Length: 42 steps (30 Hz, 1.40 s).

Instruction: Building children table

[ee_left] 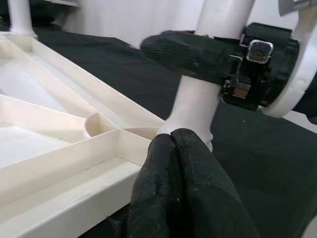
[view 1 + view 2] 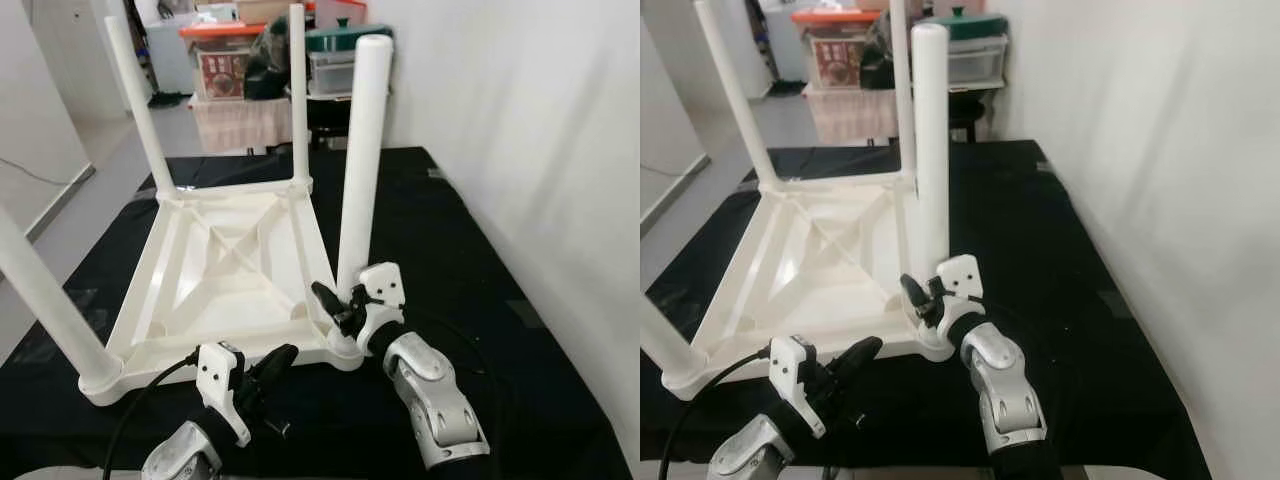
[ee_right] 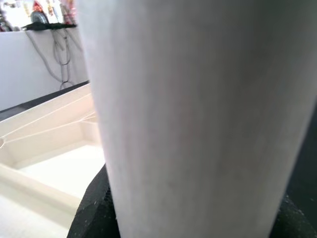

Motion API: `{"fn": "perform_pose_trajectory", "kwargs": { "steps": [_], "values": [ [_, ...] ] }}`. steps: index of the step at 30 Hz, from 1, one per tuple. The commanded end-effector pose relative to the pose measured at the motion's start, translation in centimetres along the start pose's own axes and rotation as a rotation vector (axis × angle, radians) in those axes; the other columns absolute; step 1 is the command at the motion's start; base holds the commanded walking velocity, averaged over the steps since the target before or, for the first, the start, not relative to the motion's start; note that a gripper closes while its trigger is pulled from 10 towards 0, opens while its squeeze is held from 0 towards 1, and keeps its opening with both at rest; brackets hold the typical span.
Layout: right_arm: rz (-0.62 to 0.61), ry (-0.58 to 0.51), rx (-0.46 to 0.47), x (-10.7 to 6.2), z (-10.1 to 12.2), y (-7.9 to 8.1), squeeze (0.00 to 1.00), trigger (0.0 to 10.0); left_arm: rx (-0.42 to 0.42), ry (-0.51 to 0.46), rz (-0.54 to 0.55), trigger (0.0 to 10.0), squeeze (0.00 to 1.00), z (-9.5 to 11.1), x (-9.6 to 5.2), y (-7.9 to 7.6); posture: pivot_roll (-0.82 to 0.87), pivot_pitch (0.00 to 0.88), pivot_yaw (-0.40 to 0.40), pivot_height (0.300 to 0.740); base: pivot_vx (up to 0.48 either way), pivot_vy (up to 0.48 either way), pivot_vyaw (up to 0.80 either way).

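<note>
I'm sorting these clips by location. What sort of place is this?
Probably a home storage or spare room used as a work area: stacked storage bins stand in the back by a plain white wall, and the upturned table lies on a black cloth.

We see the upturned children's table (image 2: 230,270) as smooth white plastic with a soft sheen, ribbed underneath; its legs (image 2: 362,160) look like the same plastic, nearly matt. The black cloth (image 2: 450,240) beneath it is matt and slightly creased. The left claw (image 1: 185,198) has finely pebbled black rubbery fingers; the right claw (image 2: 342,303) carries glossy white plastic housing and a silvery metallic arm shell.
</note>
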State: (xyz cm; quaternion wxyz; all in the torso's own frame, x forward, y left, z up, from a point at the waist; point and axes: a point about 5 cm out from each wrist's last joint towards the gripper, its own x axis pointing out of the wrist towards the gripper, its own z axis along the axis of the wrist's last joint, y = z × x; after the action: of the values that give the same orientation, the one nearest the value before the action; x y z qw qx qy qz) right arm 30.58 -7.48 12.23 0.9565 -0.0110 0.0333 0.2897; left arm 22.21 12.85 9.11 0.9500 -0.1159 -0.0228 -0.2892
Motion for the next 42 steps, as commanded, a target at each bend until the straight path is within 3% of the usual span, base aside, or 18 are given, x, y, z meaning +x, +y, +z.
{"fn": "perform_pose_trajectory", "kwargs": {
  "steps": [1, 3, 4, 5, 7, 8, 13, 14, 15, 16, 17, 18, 26, 27, 28, 29, 35, 42],
  "values": [
    [0.015, 0.142, 0.038, 0.3, -2.8, -0.1, 0.00, 0.0, -0.010, 0.012, -0.005, 10.0, 0.00, -0.2, 0.0, 0.1, 0.03, 0.000, 0.023, 0.740, 0.000, 0.000, 0.00],
    [0.015, 0.142, 0.038, 0.3, -2.8, -0.1, 0.00, 0.0, -0.010, 0.012, -0.005, 10.0, 0.00, -0.2, 0.0, 0.1, 0.03, 0.000, 0.023, 0.740, 0.000, 0.000, 0.00],
    [0.000, 0.127, 0.043, 1.0, -1.9, -1.0, 0.00, 10.0, -0.003, 0.008, 0.005, 10.0, 0.00, -0.1, 0.0, 0.1, 0.03, 0.000, 0.026, 0.740, 0.000, 0.000, 0.00],
    [0.014, 0.108, 0.049, 1.2, -1.4, -1.2, 0.85, 10.0, -0.001, 0.007, 0.008, 10.0, 0.00, -0.1, 0.0, 0.1, 0.03, 0.000, 0.026, 0.740, 0.000, 0.000, 0.00],
    [0.014, 0.108, 0.049, 1.2, -1.4, -1.2, 0.85, 10.0, -0.001, 0.007, 0.008, 10.0, 0.00, -0.1, 0.0, 0.1, 0.03, 0.000, 0.026, 0.740, 0.000, 0.000, 0.00],
    [0.037, 0.093, 0.055, 1.3, -0.9, -1.4, 1.00, 10.0, -0.001, 0.007, 0.008, 10.0, 0.00, -0.1, 0.0, 0.1, 0.03, 0.000, 0.025, 0.740, 0.000, 0.000, 0.00],
    [0.106, 0.037, 0.064, 1.3, 0.5, -1.9, 1.00, 10.0, -0.007, 0.009, 0.001, 10.0, 0.00, -0.2, 0.1, 0.1, 0.02, 0.000, 0.028, 0.740, 0.000, 0.000, 0.00],
    [0.176, 0.006, 0.067, 1.1, 1.2, -2.4, 1.00, 10.0, -0.010, 0.009, -0.002, 10.0, 0.00, -0.2, 0.2, 0.0, 0.02, 0.000, 0.025, 0.740, 0.000, 0.000, 0.00],
    [0.267, -0.012, 0.044, 0.8, 1.8, -3.1, 0.76, 10.0, -0.012, 0.009, -0.004, 10.0, 0.00, -0.2, 0.3, 0.0, 0.03, 0.000, 0.022, 0.740, 0.000, 0.000, 0.00],
    [0.333, -0.012, 0.024, 0.6, 2.1, -3.7, 0.15, 10.0, -0.013, 0.008, -0.004, 10.0, 0.00, -0.2, 0.3, 0.0, 0.03, 0.000, 0.022, 0.740, 0.000, 0.000, 0.00],
    [0.333, -0.012, 0.024, 0.6, 2.1, -3.7, 0.15, 10.0, -0.013, 0.008, -0.004, 10.0, 0.00, -0.2, 0.3, 0.0, 0.03, 0.000, 0.022, 0.740, 0.000, 0.000, 0.00],
    [0.451, 0.015, -0.031, 0.4, 2.5, -4.9, 0.00, 10.0, -0.012, 0.006, -0.003, 10.0, 0.00, -0.2, 0.4, 0.0, 0.03, 0.000, 0.017, 0.740, 0.000, 0.000, 0.00],
    [0.563, 0.044, -0.076, 0.7, 3.1, -5.8, 0.00, 10.0, -0.009, 0.003, 0.001, 10.0, 0.00, -0.2, 0.5, -0.1, 0.04, 0.000, 0.009, 0.740, 0.000, 0.000, 0.00],
    [0.600, 0.042, -0.080, 0.8, 3.4, -5.8, 0.00, 4.4, -0.008, 0.003, 0.002, 10.0, 0.00, -0.3, 0.5, -0.1, 0.04, 0.000, 0.011, 0.740, 0.000, 0.000, 0.00],
    [0.600, 0.042, -0.080, 0.8, 3.4, -5.8, 0.00, 4.4, -0.008, 0.003, 0.002, 10.0, 0.00, -0.3, 0.5, -0.1, 0.04, 0.000, 0.011, 0.740, 0.000, 0.000, 0.00],
    [0.635, 0.036, -0.072, 0.9, 3.8, -5.8, 0.00, 0.0, -0.008, 0.003, 0.003, 10.0, 0.00, -0.3, 0.5, -0.1, 0.04, 0.000, 0.010, 0.740, 0.000, 0.000, 0.00],
    [0.666, 0.029, -0.071, 0.8, 4.2, -6.0, 0.00, 0.0, -0.009, 0.004, 0.001, 10.0, 0.00, -0.3, 0.5, -0.1, 0.04, 0.000, 0.010, 0.740, 0.000, 0.000, 0.00],
    [0.575, 0.047, -0.102, -0.1, 2.8, -6.6, 0.00, 0.0, -0.012, 0.002, 0.001, 10.0, 0.00, -0.3, 0.6, -0.1, 0.03, 0.000, 0.016, 0.740, 0.000, 0.000, 0.00]
  ]
}}
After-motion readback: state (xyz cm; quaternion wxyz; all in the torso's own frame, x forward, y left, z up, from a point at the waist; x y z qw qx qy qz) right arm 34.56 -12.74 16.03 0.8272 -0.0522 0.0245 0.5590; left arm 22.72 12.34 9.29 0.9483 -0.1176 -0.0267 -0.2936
